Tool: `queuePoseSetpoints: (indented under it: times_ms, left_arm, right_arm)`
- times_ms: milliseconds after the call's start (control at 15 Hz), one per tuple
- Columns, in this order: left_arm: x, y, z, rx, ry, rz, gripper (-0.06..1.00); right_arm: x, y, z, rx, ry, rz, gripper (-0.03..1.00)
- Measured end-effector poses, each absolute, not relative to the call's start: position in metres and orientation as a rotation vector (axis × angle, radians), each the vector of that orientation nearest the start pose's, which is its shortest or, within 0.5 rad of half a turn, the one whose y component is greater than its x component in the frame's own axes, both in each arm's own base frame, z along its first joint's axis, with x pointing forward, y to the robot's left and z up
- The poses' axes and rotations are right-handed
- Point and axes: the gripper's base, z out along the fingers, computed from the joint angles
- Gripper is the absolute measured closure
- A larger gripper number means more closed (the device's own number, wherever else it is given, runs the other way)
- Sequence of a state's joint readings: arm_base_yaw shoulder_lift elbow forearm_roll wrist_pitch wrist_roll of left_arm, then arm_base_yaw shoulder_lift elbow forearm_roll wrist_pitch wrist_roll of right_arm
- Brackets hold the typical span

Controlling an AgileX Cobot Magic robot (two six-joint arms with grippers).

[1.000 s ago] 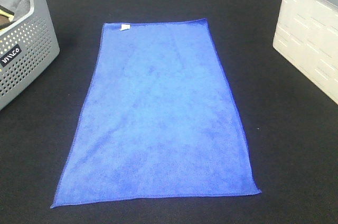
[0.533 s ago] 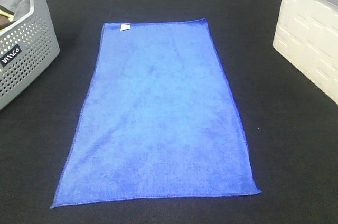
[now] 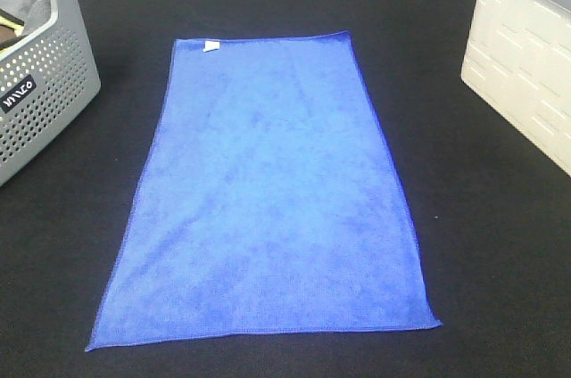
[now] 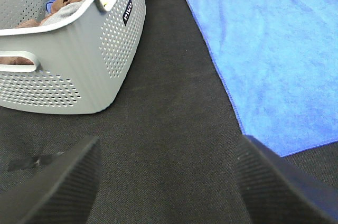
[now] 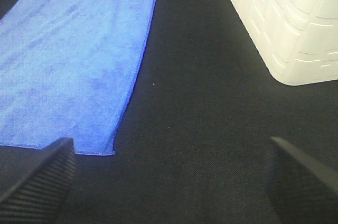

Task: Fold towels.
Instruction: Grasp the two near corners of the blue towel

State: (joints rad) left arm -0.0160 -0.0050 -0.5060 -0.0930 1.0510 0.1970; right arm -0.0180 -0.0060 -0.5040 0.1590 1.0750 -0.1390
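The royal-blue towel (image 3: 268, 195) lies flat and spread out on the black table, long side running away from me, with its small white tag (image 3: 211, 45) at the far short edge. It also shows in the left wrist view (image 4: 269, 55) and the right wrist view (image 5: 68, 60). Neither gripper shows in the high view. My left gripper (image 4: 166, 182) is open and empty over bare table beside the towel's near left corner. My right gripper (image 5: 169, 182) is open and empty over bare table beside the towel's near right corner (image 5: 108, 152).
A perforated grey basket (image 3: 40, 84) with grey and dark cloths stands at the far left; it also shows in the left wrist view (image 4: 74, 55). A white crate (image 3: 526, 66) stands at the far right, also in the right wrist view (image 5: 290, 28). The table is covered in black cloth (image 3: 482, 244).
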Motion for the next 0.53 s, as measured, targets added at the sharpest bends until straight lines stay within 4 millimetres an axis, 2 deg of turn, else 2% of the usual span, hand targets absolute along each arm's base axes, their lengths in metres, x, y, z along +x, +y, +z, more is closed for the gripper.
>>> queuePoseSetpoints:
  times_ms: [400, 533]
  left_arm:
    - [-0.0063, -0.0077, 0.2800, 0.219, 2.008, -0.003, 0.26]
    - [-0.0044, -0.0093, 0.2866, 0.194, 1.958, -0.038, 0.26]
  right_arm:
    - [-0.0074, 0.0152, 0.2784, -0.135, 2.032, 0.128, 0.07]
    - [-0.0073, 0.0143, 0.2782, -0.122, 2.034, 0.122, 0.07]
